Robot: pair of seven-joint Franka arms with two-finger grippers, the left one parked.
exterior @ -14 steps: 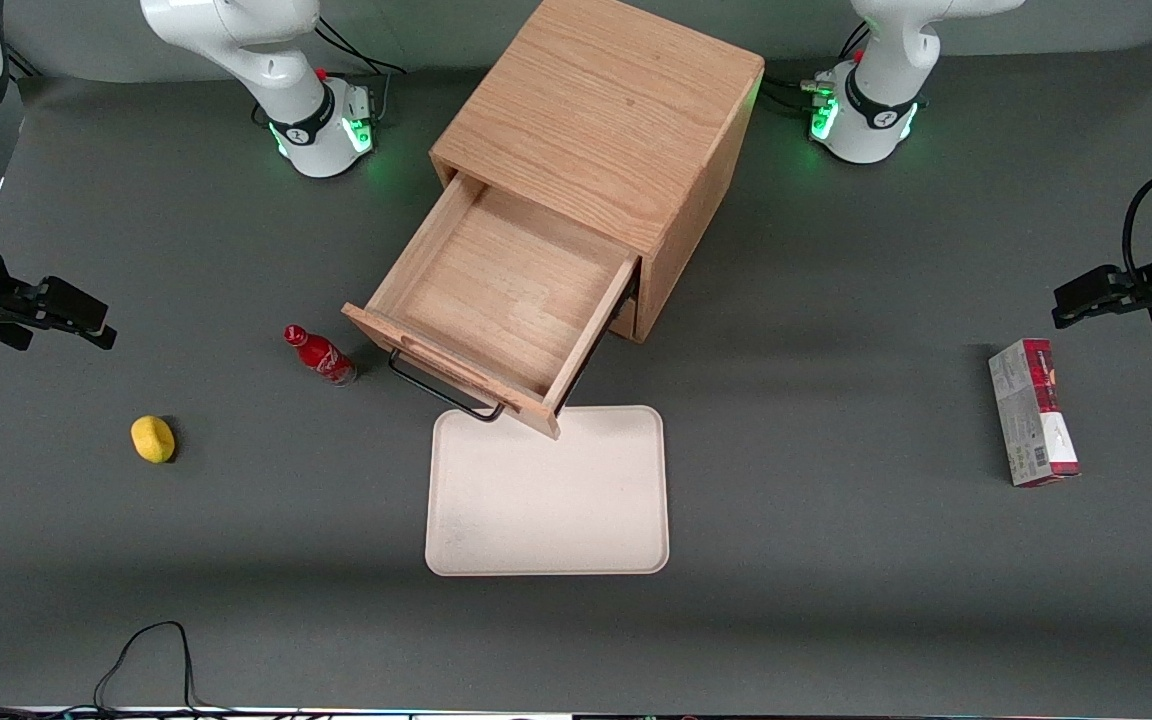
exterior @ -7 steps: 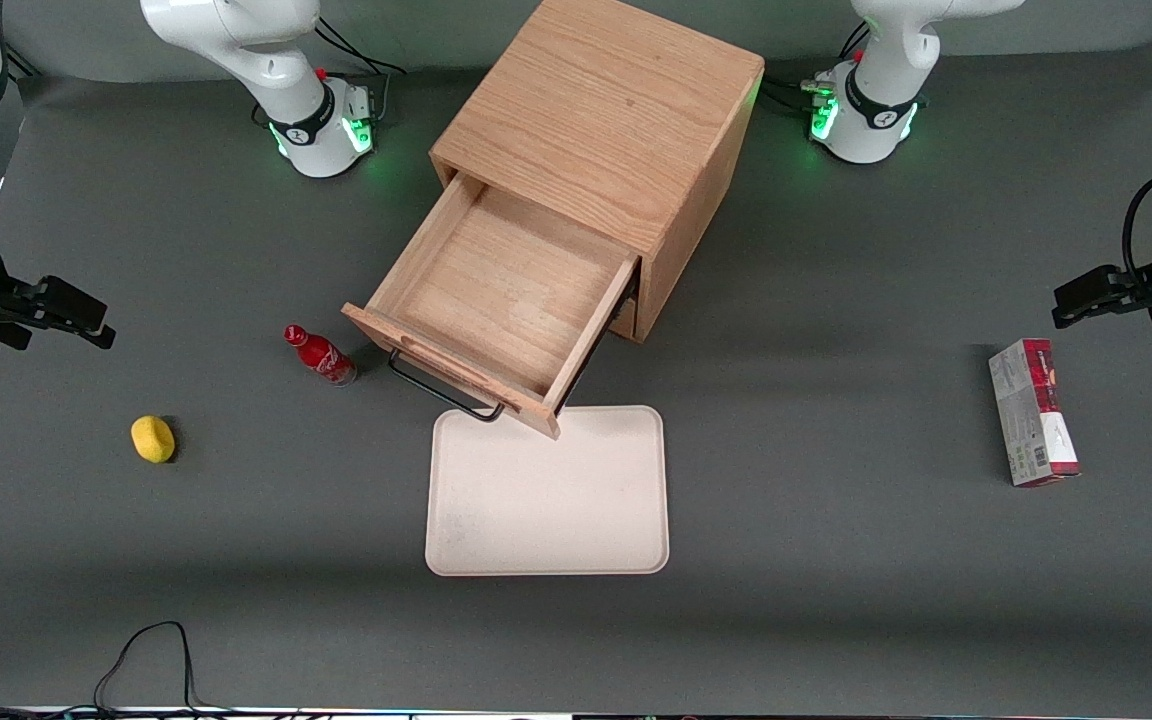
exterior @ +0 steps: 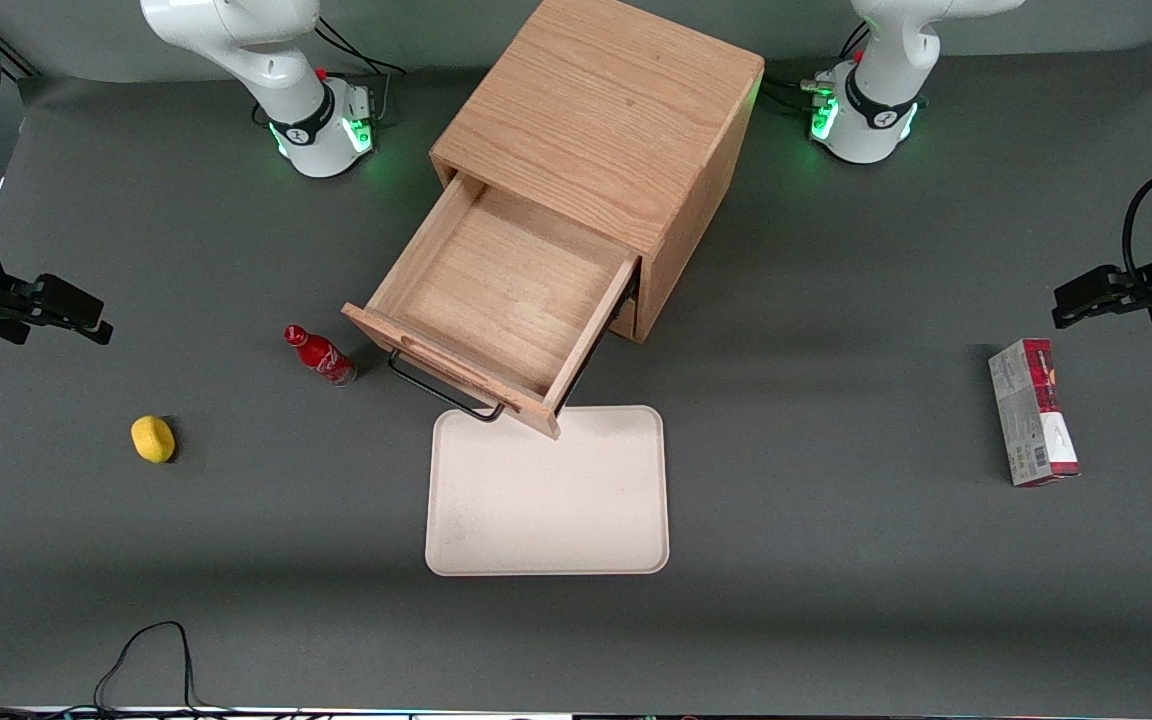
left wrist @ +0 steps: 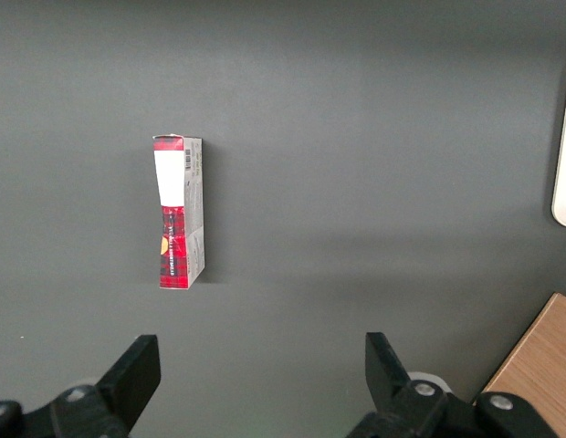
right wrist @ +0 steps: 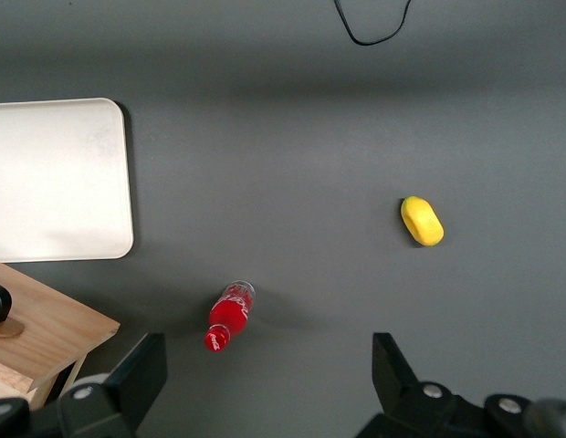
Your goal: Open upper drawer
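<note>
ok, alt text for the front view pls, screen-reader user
The wooden cabinet's upper drawer is pulled fully out and empty, its black handle over a corner of a white tray. The right arm's open claw hangs at the working arm's end, apart from a red bottle and yellow lemon.

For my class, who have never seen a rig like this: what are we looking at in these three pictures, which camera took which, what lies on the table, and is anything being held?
Two white robot arms stand at a grey table. One picture looks down from the front; the other two come from cameras on the arms' wrists. The working arm's tool hovers open and holds nothing, at the working arm's end of the table. In the middle stands a wooden cabinet with its upper drawer pulled out and nothing in it. A pale tray lies in front of the drawer. Beside the drawer lies a red bottle, and nearer the front camera than it a yellow lemon-like object. A red and white carton lies toward the parked arm's end.
</note>
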